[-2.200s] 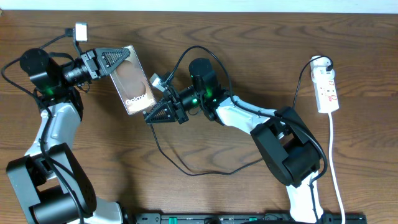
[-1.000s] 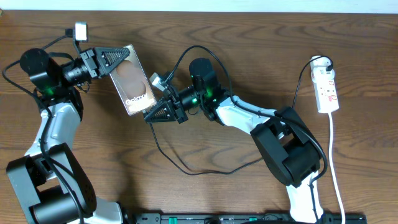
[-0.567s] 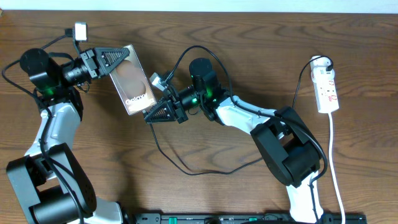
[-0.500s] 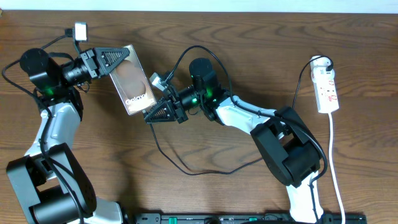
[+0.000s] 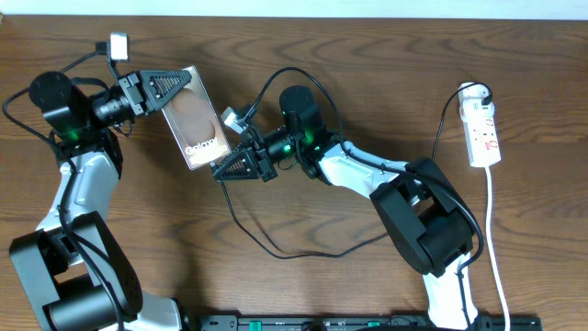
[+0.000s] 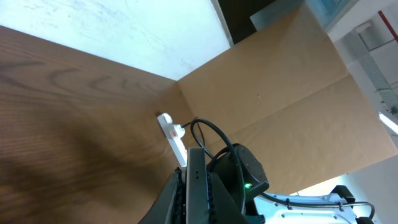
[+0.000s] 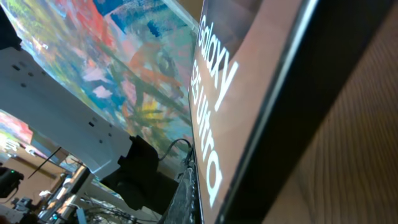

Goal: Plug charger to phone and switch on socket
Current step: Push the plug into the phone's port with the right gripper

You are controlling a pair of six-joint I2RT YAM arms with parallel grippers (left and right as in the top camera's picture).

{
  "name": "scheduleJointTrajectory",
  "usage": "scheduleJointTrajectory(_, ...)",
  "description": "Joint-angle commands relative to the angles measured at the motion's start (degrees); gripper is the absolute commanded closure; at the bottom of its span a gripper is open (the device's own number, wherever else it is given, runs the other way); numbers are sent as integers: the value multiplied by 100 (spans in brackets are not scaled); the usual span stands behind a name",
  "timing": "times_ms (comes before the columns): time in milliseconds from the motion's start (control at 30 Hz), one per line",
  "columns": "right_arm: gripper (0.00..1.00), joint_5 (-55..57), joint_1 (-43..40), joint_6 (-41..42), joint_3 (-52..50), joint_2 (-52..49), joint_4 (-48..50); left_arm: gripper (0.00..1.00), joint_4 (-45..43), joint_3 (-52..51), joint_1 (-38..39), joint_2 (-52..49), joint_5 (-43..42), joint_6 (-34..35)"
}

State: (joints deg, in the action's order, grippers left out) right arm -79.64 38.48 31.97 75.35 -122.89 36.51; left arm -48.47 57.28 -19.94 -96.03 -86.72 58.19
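My left gripper [image 5: 175,87] is shut on the phone [image 5: 197,124], a brown glossy slab with white "Galaxy" lettering, held above the table at the upper left. In the left wrist view the phone [image 6: 198,186] shows edge-on between the fingers. My right gripper [image 5: 225,170] sits at the phone's lower end, its fingers together on the end of the charger [image 5: 266,250], a thin black cable that loops down across the table. The right wrist view shows the phone's lettered face [image 7: 217,93] very close; the plug tip is hidden. The socket [image 5: 484,133] lies at the far right.
The socket's white cord [image 5: 496,248] runs down the right edge of the table. The socket also shows far off in the left wrist view [image 6: 171,133], with a brown cardboard wall [image 6: 280,81] behind. A black rail [image 5: 367,322] lines the front edge.
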Motion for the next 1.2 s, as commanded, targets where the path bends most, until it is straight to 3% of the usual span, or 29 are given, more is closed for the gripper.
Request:
scheduleJointTrajectory(0,99,192,20,133,13,31,20,92,-52,109,2,76,-140,-50)
scheduleJointTrajectory(1167,99,415,-24,752,13,31,400,92,-55,109,2,76,-328,-120)
